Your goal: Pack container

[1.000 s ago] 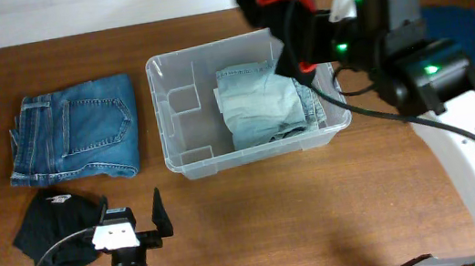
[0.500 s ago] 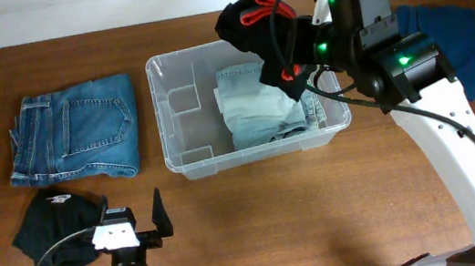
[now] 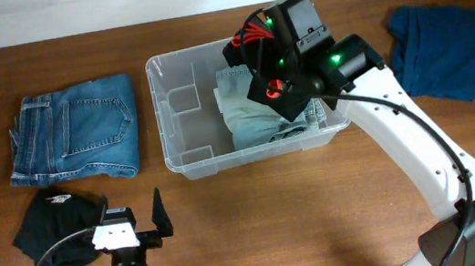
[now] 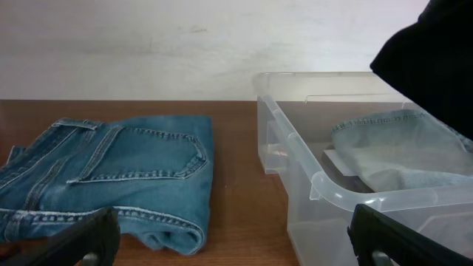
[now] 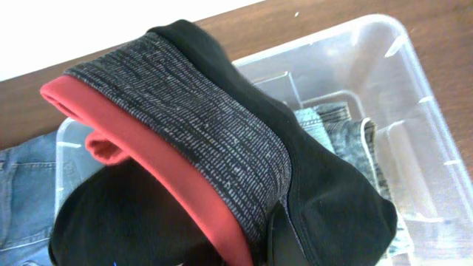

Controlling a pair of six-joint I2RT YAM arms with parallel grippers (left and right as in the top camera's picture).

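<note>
The clear plastic container [image 3: 188, 162] stands at the table's middle with pale folded jeans [image 3: 258, 112] inside; it also shows in the left wrist view [image 4: 347, 198] and the right wrist view [image 5: 414, 111]. My right gripper [image 3: 268, 74] is shut on a black garment with red trim [image 5: 185, 170] and holds it over the container's right half. My left gripper [image 3: 134, 222] is open and empty near the table's front left, facing the container.
Folded blue jeans [image 3: 76, 131] lie left of the container. A black garment [image 3: 57, 230] lies at the front left beside my left gripper. A dark blue cloth [image 3: 436, 50] lies at the back right.
My right gripper has carried the black garment leftward and down over the container's inside. The dark blue cloth is now uncovered. The left arm has not moved.
</note>
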